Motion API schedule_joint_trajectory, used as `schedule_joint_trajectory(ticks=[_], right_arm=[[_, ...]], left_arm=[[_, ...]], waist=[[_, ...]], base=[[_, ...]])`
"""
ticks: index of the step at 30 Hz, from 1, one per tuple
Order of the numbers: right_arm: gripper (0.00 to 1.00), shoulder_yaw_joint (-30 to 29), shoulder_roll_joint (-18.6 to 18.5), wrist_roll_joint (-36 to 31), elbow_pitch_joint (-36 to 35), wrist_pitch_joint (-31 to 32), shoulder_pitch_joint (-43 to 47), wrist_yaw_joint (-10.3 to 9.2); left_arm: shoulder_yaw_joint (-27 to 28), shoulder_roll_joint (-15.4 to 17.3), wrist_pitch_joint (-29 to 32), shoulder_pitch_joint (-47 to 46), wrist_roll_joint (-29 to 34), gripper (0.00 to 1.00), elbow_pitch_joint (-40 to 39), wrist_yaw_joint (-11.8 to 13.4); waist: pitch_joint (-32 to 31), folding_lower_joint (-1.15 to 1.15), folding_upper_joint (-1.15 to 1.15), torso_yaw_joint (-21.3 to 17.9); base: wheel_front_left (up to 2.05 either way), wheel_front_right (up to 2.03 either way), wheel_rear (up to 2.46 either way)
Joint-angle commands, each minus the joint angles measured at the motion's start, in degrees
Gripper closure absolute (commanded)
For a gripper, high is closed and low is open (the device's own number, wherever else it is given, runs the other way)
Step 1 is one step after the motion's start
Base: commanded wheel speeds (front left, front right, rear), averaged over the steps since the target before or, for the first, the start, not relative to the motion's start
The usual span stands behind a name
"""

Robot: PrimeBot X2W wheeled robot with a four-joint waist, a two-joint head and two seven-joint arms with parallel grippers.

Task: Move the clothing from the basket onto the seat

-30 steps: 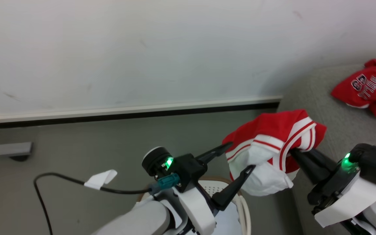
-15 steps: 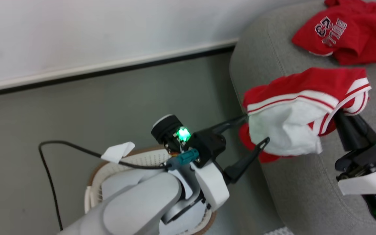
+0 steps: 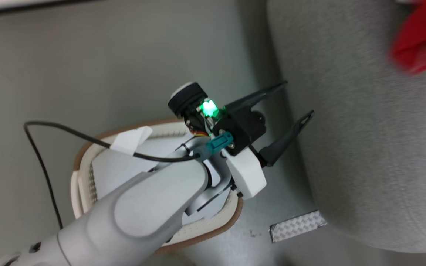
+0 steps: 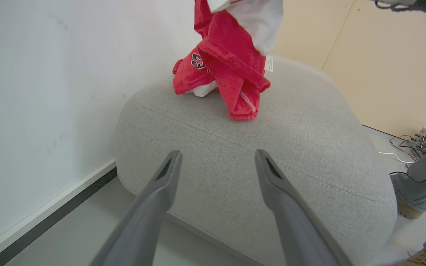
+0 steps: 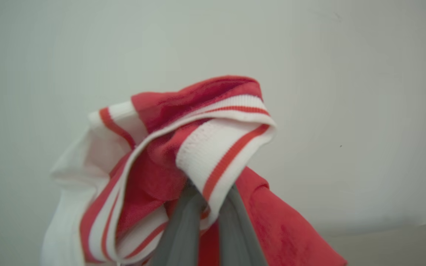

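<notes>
Right hand (image 5: 205,201) is pinched tight on the red striped garment (image 5: 198,147), fingers pressed together, with a white-and-red cuff bunched over the tips. Left hand (image 3: 298,98) is spread wide and holds nothing. It sits over the floor (image 3: 124,55), between the basket (image 3: 83,155) and the seat (image 3: 364,147).

Load position: in the left wrist view the striped garment (image 4: 235,55) hangs over the seat top (image 4: 309,122), lower end at or just above the fabric (can't tell if it touches). A printed jersey (image 4: 189,74) lies on the seat behind it, toward the wall (image 4: 31,92).

Risks, my read:
- The cuff wraps the fingertips, so on opening it may cling and get dragged back off the seat.
- The garment hangs as a tall bunch. Released high, it could topple toward the near edge and slide to the floor.
- The left hand's spread fingers sit close to the seat's side, and a waist turn could rake them into the upholstery.
- The cable (image 3: 161,160) crosses the basket rim and could snag on the next reach in.
- A person's leg (image 4: 420,184) is near the far corner of the seat.

Views: the right wrist gives grip detail. The left wrist gives placement over the seat. The head view gives the basket layout, but the clothing there is a red blur (image 3: 420,48), and the left forearm (image 3: 142,207) hides most of the basket's inside, so what's left in it is unknown.
</notes>
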Motion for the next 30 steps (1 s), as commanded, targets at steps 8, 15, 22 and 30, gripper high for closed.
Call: schedule_joint_trajectory(ticks=[8,15,22,30], right_arm=[[1.00,-8.82,-7.31,-7.03,19.09,2.61,-15.66,-0.15],[1.00,-15.50,-7.47,-21.70,38.97,0.42,-20.23,-0.15],[0.00,-20.76,-1.63,-31.87,44.79,-0.99,-19.08,-0.15],[0.00,-21.24,6.34,-36.07,36.55,-0.80,-7.56,-0.15]], left_arm=[[0.10,-0.73,-1.23,-3.41,1.80,0.00,-0.83,0.24],[-0.09,-2.26,-3.21,-2.70,1.69,0.00,-0.52,1.26],[0.69,-0.18,-4.05,-0.21,0.15,0.00,-0.33,2.18],[1.92,2.24,-6.86,5.56,-2.87,0.00,1.30,3.43]], waist=[[8.88,-0.01,0.00,6.95],[10.51,-0.01,0.00,10.74],[9.25,-0.01,0.00,10.05],[-0.68,-0.01,0.00,8.04]], base=[[0.00,0.00,0.00],[0.00,0.00,0.00],[0.00,0.00,0.00],[0.00,0.00,0.00]])
